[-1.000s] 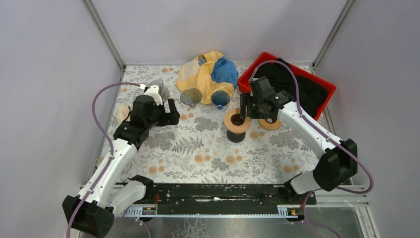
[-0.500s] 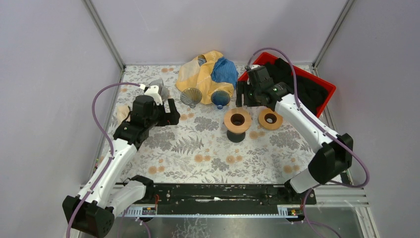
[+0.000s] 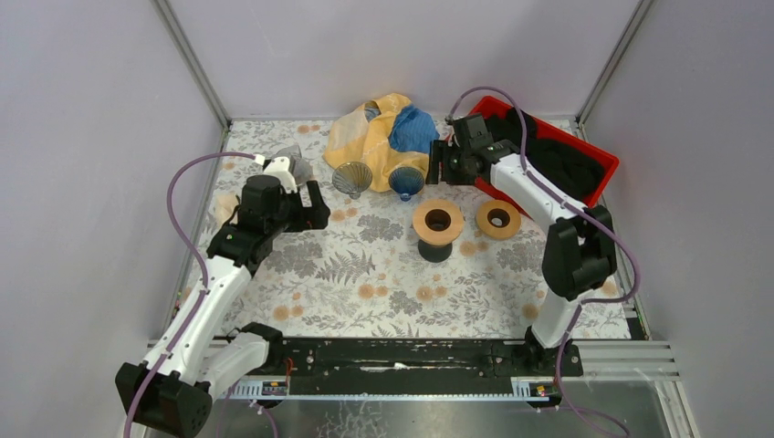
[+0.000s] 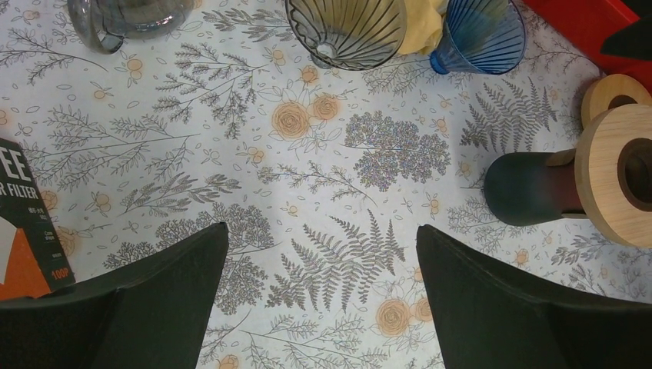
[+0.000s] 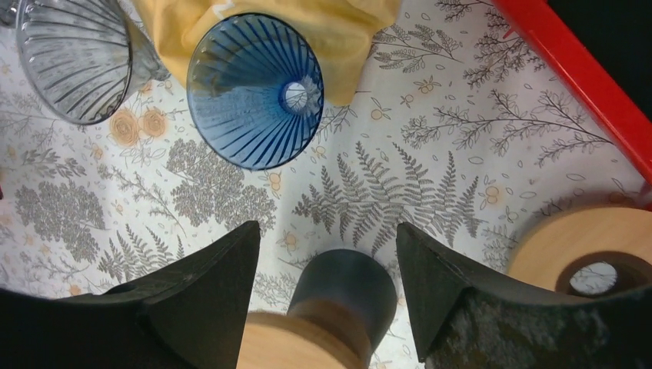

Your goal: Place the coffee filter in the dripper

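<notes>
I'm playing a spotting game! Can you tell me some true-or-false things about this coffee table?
1. The blue dripper has a filter in it. False: it is empty.
2. The left fingers hold nothing. True.
3. The tray is red. True.
4. The wooden stand sits in the tray. False: it stands on the table.
5. The grey dripper is beside the blue one. True.

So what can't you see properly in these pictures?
Filter box: left wrist view, cut off by the left edge; most lettering lost.
Red tray: top view, something black inside, too dark to tell what.
Yellow cloth: top view, whatever lies under it is covered.
</notes>
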Robot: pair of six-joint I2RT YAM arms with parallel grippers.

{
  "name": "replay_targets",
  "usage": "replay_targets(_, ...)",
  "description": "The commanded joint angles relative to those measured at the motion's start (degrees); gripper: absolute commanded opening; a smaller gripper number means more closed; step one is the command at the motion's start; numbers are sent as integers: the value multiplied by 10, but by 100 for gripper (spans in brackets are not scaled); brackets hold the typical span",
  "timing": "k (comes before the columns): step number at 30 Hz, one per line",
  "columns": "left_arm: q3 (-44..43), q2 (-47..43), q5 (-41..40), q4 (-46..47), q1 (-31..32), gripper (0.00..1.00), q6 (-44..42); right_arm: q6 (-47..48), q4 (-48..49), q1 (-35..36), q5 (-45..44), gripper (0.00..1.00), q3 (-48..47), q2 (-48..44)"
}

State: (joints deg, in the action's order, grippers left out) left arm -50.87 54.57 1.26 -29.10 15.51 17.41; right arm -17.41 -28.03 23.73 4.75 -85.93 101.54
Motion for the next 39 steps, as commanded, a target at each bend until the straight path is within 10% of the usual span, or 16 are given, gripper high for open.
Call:
replay_targets(1, 4, -4, 12, 33, -10, 100, 4, -18, 45, -14, 53, 71, -26, 30)
replay_targets(30, 8, 0, 57, 44, -44, 100, 8, -107, 117, -42, 148, 52, -99, 196)
replay_targets(39, 10, 1, 71, 48, -49, 100, 10, -119, 117, -41, 160, 32, -111, 209)
